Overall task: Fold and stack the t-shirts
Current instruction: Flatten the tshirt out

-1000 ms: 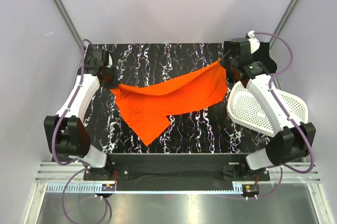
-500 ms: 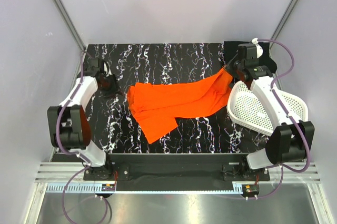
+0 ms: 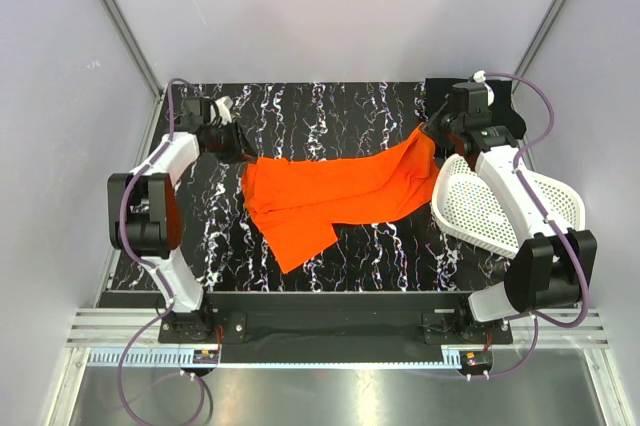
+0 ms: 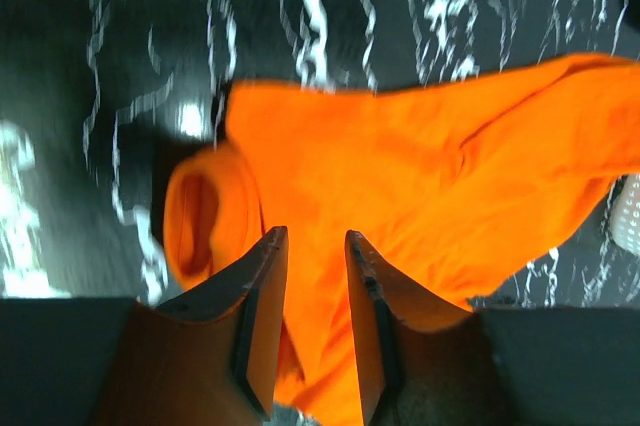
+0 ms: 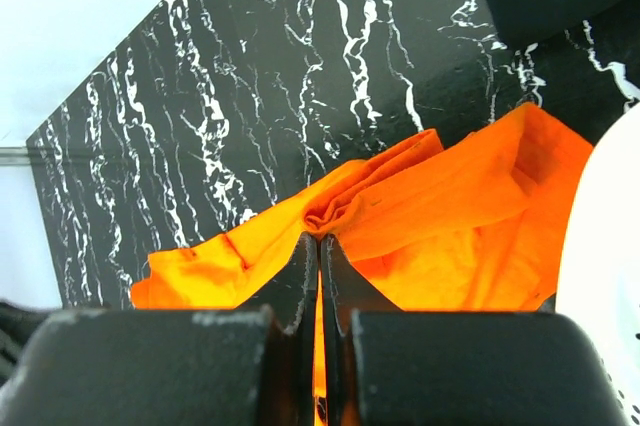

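**Orange shirt held at one end only, not yet flat**

The table [image 3: 330,111] carries the orange shirt [image 3: 340,191], which lies bunched across its middle with the right end raised beside the basket [image 3: 500,211]. That end is up because the right gripper [image 5: 318,246] is clamped on a pinch of fabric, jaws together, holding it clear of the surface. The left gripper [image 4: 313,241] hangs over the shirt's left edge, jaws apart, nothing between them. In my judgement it is placed to take that edge so both arms can stretch the shirt flat for folding.
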Tool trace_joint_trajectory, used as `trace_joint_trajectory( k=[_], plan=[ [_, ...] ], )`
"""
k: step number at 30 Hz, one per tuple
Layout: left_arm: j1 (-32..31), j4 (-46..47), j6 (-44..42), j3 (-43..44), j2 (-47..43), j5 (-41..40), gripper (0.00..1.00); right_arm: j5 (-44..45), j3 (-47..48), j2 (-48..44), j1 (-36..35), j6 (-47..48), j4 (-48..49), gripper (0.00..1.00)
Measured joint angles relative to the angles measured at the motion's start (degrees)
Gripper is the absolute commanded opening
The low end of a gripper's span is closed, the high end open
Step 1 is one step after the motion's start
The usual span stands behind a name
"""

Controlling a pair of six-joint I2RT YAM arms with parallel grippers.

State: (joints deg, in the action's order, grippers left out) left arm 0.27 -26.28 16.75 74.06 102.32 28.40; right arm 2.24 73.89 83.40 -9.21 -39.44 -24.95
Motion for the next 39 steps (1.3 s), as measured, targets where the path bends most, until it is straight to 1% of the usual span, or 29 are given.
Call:
trace_joint_trajectory(
  k=[5,7,8,10,14,20,28,33,35,36,37,39],
  plan=[
    [-1.8,1.7,-0.9,4.7,5.6,-0.1,0.38,-0.8,0.0,0.1,0.0,0.0,0.4,0.00],
    [-2.4,1.4,-1.3,7.2,8.9,-0.3,0.37,-1.0,0.0,0.3,0.0,0.2,0.5,0.00],
    [-2.7,1.1,-1.4,8.9,10.7,-0.4,0.35,-1.2,0.0,0.4,0.0,0.2,0.7,0.00],
    [-2.9,0.9,-1.8,11.5,13.8,-0.8,0.34,-1.5,0.0,0.6,0.0,0.2,1.0,0.00],
    [-2.8,0.0,-2.9,14.1,17.6,-2.3,0.37,-2.2,0.0,0.9,0.0,0.2,1.4,0.00],
    [-2.8,-1.4,-5.1,14.4,18.8,-5.1,0.42,-3.0,0.0,1.2,0.0,0.2,1.6,0.00],
    [-2.8,-1.5,-7.1,14.6,19.1,-6.2,0.43,-3.5,0.0,2.7,0.0,0.2,2.8,0.00],
    [-2.8,-1.5,-7.7,14.8,19.9,-6.2,0.36,-3.8,0.0,3.0,0.0,0.2,2.8,0.00],
    [-2.8,-1.5,-7.8,15.1,20.2,-6.1,0.36,-3.9,0.0,3.0,0.0,0.2,2.8,0.00],
    [-2.8,-1.5,-7.8,15.3,20.3,-6.1,0.29,-3.9,0.0,3.0,0.0,0.2,2.8,0.00],
    [-2.8,-1.5,-7.7,15.6,20.5,-6.1,0.26,-3.9,0.0,3.0,0.0,0.2,2.8,0.00],
    [-2.8,-1.5,-7.8,16.0,20.9,-5.9,0.16,-3.9,0.0,3.0,0.0,0.2,2.8,0.00]
  ],
)
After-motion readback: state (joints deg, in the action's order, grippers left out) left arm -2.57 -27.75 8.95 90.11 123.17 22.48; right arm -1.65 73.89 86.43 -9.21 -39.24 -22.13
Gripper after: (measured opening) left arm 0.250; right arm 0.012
